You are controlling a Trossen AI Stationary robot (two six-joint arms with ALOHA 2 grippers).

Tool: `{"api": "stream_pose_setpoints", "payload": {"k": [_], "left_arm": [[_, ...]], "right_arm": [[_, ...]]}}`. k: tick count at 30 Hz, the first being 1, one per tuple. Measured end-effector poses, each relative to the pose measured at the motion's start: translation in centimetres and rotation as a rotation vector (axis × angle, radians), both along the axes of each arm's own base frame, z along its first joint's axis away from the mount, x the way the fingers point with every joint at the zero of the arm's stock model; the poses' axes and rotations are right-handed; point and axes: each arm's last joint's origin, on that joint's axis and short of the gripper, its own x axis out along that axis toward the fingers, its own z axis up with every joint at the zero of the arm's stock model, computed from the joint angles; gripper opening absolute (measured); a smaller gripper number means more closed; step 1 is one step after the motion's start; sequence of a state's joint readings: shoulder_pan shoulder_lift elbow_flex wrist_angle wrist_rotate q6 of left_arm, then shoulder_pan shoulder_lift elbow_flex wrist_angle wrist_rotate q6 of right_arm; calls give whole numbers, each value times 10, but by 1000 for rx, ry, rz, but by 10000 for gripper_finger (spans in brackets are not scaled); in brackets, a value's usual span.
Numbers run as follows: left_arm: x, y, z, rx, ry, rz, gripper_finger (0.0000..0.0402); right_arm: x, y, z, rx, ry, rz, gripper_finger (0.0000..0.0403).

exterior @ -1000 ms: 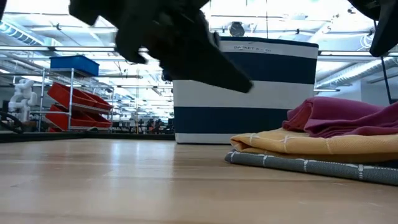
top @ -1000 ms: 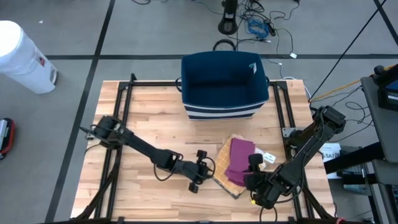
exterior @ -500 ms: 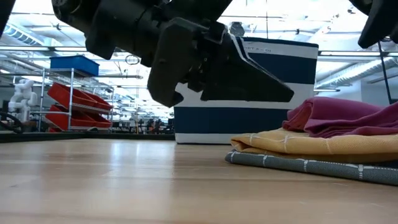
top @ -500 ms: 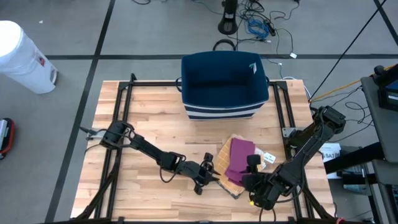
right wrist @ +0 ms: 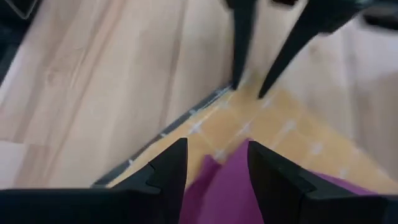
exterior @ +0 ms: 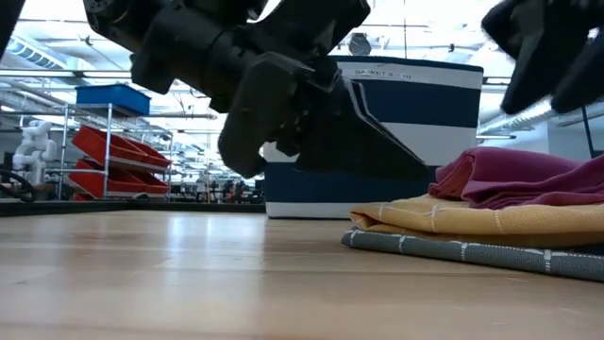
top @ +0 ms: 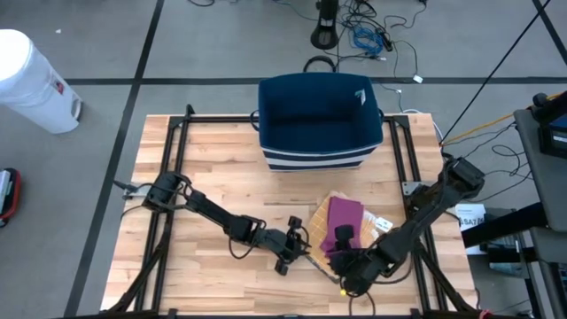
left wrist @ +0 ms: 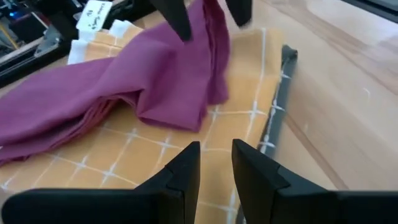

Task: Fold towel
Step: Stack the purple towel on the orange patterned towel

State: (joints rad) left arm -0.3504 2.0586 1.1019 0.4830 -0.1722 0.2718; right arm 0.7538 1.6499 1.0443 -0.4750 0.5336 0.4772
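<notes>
Towels sit stacked — purple towel (top: pixel 341 221) topmost on your table (top: pixel 213 168). Left end effector (left wrist: pixel 214 165) hovers narrow, empty; right end effector (right wrist: pixel 214 163) gapes above purple cloth — holding nothing.

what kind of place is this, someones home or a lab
Most likely a robotics lab or workshop, not a home: a wooden table on a concrete floor, loose cables behind it, and metal racks with red bins in a large bright hall.
</notes>
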Motion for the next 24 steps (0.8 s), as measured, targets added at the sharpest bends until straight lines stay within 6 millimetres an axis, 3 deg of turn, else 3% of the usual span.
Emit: {"api": "stream_pose_setpoints", "payload": {"k": [6,18,24], "left_arm": [[-3,-6,-2,8,24,-16,99],[-4,-6,-3,5,29,-13,99],[-4,-6,-3,2,31,-11,99]], "right_arm": [[12,-9,-25,18,153,-11,155],[17,-14,-41,12,220,-63,153],[18,-17,-42,5,225,-80,101]]}}
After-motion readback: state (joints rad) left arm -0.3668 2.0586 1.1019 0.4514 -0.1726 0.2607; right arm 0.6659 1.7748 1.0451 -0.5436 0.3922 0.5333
